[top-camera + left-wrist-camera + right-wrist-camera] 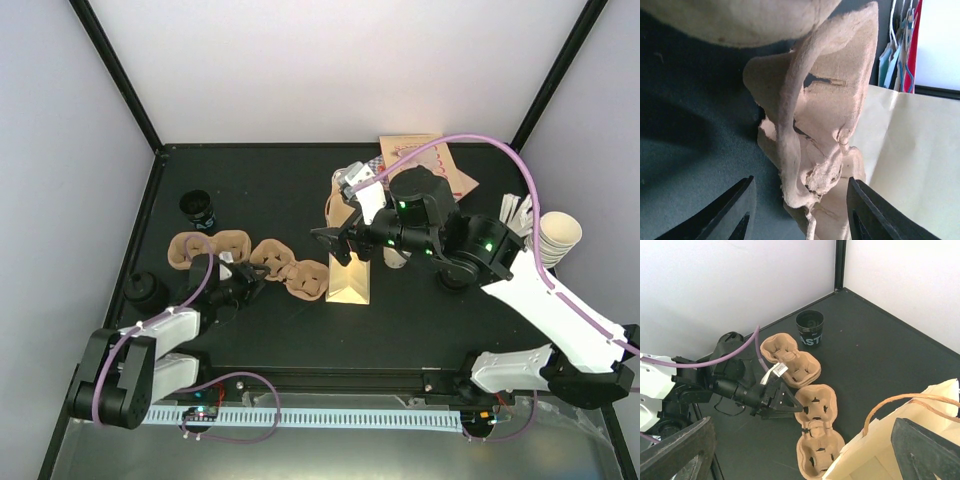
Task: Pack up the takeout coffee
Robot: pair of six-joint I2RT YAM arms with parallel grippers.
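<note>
1. The right gripper (804,430) is hovering over the open mouth of the paper bag (865,455). Its fingers are spread wide and it is carrying nothing.
2. The left gripper (800,185) is sitting low at the cup carriers (815,410). Its jaws are standing apart on either side of a torn carrier edge, and I'm seeing no contact yet.
3. The takeout coffee is not showing plainly in any view. From above, a pale shape (395,258) is peeking out under the right arm, just beside the bag. That could be it, but no lid is showing, so I cannot tell.
4. The part of the bag's inside that the wrist camera shows is looking bare, so I'm judging the coffee as not yet packed.
5. The black cup (810,329) is standing well apart near the back wall, and the stack of lidless cups (555,235) is waiting at the right edge. Neither is being handled.
6. I'm reading this as early going: the bag is upright and open, but the cup is not yet picked up, carried over or lowered in.
</note>
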